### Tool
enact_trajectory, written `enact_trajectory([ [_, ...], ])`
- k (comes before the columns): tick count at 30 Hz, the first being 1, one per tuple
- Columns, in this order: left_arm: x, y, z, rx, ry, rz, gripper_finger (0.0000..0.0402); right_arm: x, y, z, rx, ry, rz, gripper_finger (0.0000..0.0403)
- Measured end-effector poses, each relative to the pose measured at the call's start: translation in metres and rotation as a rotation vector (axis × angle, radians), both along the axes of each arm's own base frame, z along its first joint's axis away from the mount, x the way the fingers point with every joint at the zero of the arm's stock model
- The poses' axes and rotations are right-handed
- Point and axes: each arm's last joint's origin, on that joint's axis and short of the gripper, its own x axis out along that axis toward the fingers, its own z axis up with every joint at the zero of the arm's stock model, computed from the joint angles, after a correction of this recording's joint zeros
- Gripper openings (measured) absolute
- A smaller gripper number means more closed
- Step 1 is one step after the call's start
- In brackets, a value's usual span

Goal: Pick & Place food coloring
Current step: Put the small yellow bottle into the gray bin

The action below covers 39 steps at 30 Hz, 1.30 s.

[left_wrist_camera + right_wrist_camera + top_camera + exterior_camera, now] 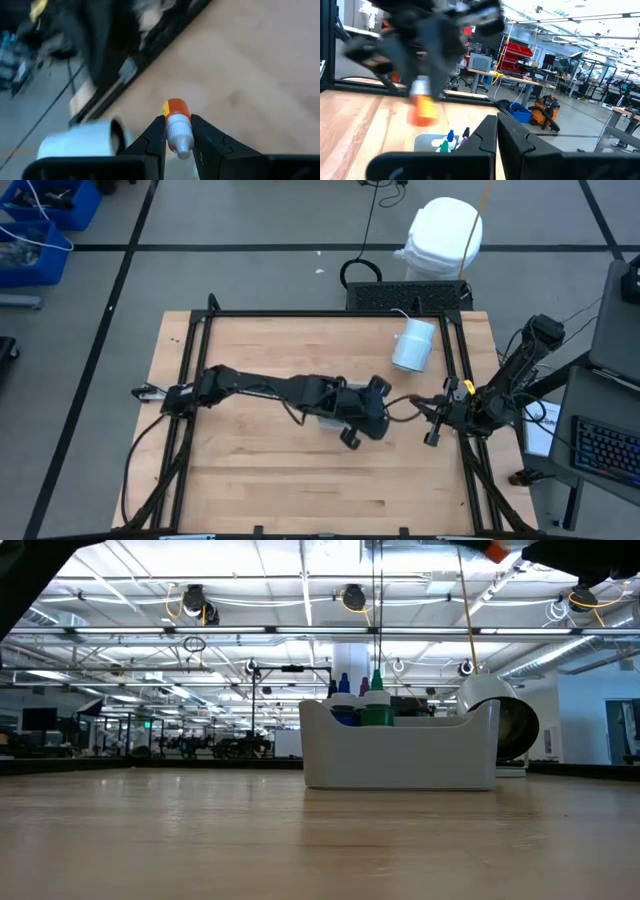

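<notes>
The worktop (260, 470) is a pale wooden board edged by a black metal frame (320, 313), standing on a grey floor marked with dark lines. Level across the board, the low view opens into a large hall with ceiling beams, strip lights and rows of benches.

One clear rectangular plastic tray (400, 755) sits on the wood, and four small bottle tops show above its rim: one blue (344, 686), one green (377, 681), one purple and one black. One big white cylinder (413, 345) lies on its side near the far right corner of the worktop.

The left gripper (179, 134) hangs over the middle of the board, above the tray, its two dark fingers pinched on a single small orange bottle with a white cap (177, 126), held clear of the wood. The right gripper (496, 131) waits at the right edge of the board, its fingers drawn close together with nothing between them.
</notes>
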Motion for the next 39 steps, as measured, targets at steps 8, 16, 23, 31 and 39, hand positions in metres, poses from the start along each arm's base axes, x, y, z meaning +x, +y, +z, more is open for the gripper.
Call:
enact_trajectory([
  [8, 0.004, 0.046, -0.012, -0.168, 0.078, 0.068, 0.007, 0.0, 0.0, 0.0, -0.009, 0.005, -0.003, 0.0004],
  [16, 0.011, 0.054, -0.056, -0.2, 0.203, 0.128, 0.007, 0.0, 0.0, 0.0, -0.029, 0.012, -0.006, 0.0004],
  [23, 0.022, 0.059, -0.102, -0.189, 0.322, 0.156, 0.007, 0.0, 0.0, 0.0, -0.027, 0.011, -0.005, 0.0004],
  [31, 0.024, 0.072, -0.104, -0.171, 0.314, 0.183, 0.007, 0.0, 0.0, 0.0, -0.023, 0.009, -0.004, 0.0004],
  [39, 0.025, 0.089, -0.117, -0.193, 0.361, 0.162, 0.007, 0.0, 0.0, -0.001, -0.01, 0.009, -0.001, 0.0004],
])
